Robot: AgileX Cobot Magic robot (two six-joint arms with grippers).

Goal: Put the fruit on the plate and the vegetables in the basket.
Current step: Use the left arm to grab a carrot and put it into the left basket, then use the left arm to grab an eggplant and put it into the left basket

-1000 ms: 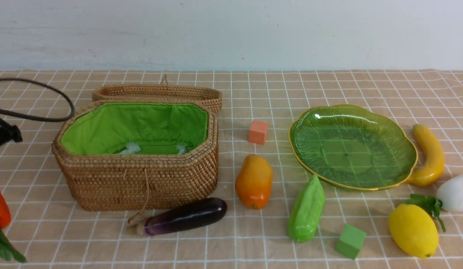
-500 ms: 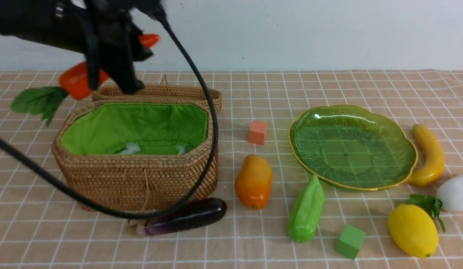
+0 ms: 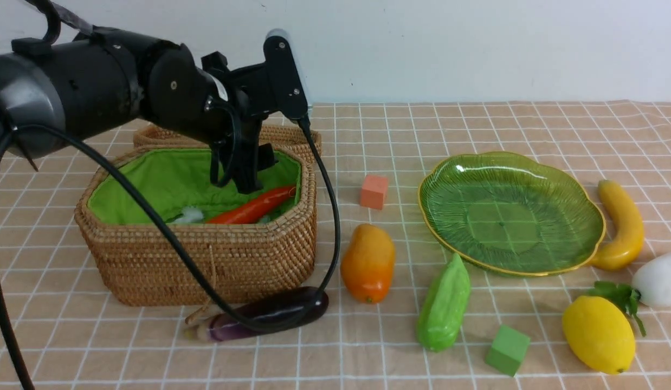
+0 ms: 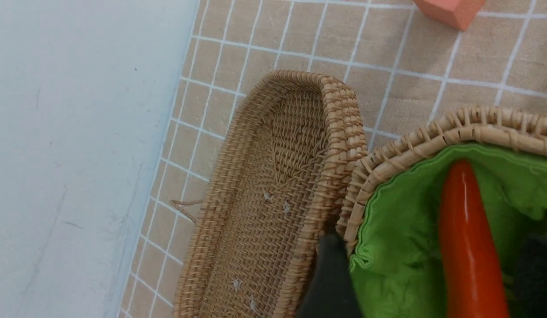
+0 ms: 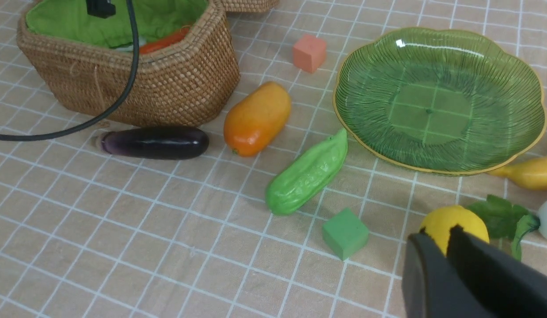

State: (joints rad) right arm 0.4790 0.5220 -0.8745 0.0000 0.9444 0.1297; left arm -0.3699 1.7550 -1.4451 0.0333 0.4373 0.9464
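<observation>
A moment ago the left gripper (image 3: 233, 181) held the carrot (image 3: 254, 206) above the woven basket — now its jaws stand apart, and the glossy tapered carrot lies on green cloth inside the rattan basket (image 3: 205, 260). The right gripper (image 5: 434, 240) has its jaws together, empty.

Peach tablecloth (image 3: 400, 124) with a white grid runs right across the table, softly creased, and meets a plain white wall (image 3: 449, 49) at the back. Small orange cube (image 3: 374, 191) sits flat on the cloth around mid-table. Small green cube (image 3: 507, 350) is nearer the front and further right, an edge turned toward the camera, well apart from the orange one.
</observation>
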